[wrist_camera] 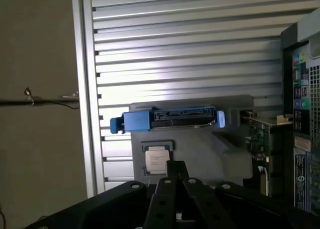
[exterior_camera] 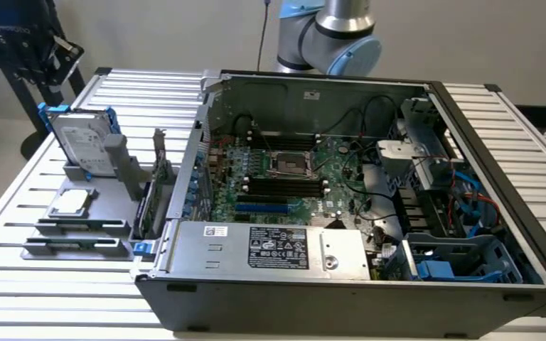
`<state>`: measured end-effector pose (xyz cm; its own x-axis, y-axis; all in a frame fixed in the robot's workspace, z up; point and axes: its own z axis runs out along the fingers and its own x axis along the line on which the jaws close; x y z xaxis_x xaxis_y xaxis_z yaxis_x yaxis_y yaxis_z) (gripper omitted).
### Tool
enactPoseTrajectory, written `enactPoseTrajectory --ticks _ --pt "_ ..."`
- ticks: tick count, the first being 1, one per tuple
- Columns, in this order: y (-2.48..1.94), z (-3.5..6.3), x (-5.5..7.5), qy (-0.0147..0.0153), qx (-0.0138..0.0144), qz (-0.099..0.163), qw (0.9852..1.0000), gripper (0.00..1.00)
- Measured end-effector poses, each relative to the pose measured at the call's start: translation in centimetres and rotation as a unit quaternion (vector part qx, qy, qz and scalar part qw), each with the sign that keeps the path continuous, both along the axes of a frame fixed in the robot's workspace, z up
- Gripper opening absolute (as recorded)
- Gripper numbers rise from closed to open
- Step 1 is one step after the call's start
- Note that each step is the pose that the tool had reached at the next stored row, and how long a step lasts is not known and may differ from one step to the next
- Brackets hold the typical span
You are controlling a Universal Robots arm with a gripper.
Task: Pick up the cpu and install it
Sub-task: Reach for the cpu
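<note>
The gripper [wrist_camera: 175,168] has its fingers pressed together and grips nothing; in the wrist view its dark fingertips converge to a single point set above the grey fixture [wrist_camera: 200,149]. The cpu [exterior_camera: 72,202] lies flat in a shallow recess of that fixture, silver top facing up, clear of the fingertips and not yet lifted. The fixture rests on the slatted table [exterior_camera: 26,284], at the exterior view's left of the open computer case [exterior_camera: 349,298]. On the same fixture, the hard drive [exterior_camera: 82,142] stands upright on edge in its blue frame, just beyond the cpu; two memory sticks [exterior_camera: 82,226] lie in slots on the nearer side of the cpu. Inside the case, the motherboard socket [exterior_camera: 286,165] sits near the centre of the green board, well apart from the cpu. The robot arm [exterior_camera: 335,32] rises behind the rear wall of the case.
</note>
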<state>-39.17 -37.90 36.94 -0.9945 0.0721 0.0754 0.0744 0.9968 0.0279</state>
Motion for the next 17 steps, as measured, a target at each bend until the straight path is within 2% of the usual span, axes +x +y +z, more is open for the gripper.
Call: enactPoseTrajectory --ticks 4,5,6,8,10,11,12,17 --pt "0.00 -0.12 -1.6 0.0000 -0.0124 0.000 0.9999 0.11" --pt "0.00 -0.16 -1.8 -0.0001 -0.0150 0.001 0.9999 0.11" --pt "0.00 -0.22 -1.9 -0.0013 -0.0165 0.002 0.9999 0.11" --pt "0.00 -0.28 -2.0 -0.0093 -0.0175 0.004 0.9998 0.11" --pt "0.00 -0.33 -2.1 -0.0206 -0.0176 0.008 0.9996 0.11" --pt "0.00 -0.35 -2.1 -0.0252 -0.0171 0.009 0.9995 0.11" --pt "0.00 -0.37 -2.2 -0.0262 -0.0160 0.010 0.9995 0.11" --pt "0.00 -0.37 -2.2 -0.0262 -0.0159 0.011 0.9995 0.11"
